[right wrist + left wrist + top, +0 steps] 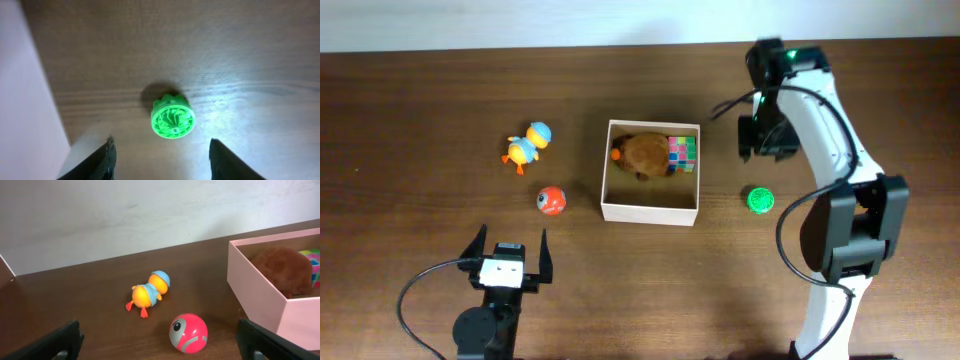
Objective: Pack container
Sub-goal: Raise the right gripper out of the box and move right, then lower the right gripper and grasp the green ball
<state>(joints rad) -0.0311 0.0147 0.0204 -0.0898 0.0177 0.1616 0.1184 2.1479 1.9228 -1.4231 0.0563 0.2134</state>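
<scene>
The container (650, 211) sits mid-worktop (410, 110), already holding a brown plush toy (646, 153) and a multicoloured cube (684, 150); its front floor is bare. To its right lies a green ridged toy (173, 119), apart from the wall. The right end effector (161, 150) hovers over it, released, fingers straddling it: likely the pick-up step. Next it must descend, clench, then clear the thin wall. A duck toy (527, 146) and red ball (551, 200) wait left, with open room around them; the left end effector (510, 244) is released.
</scene>
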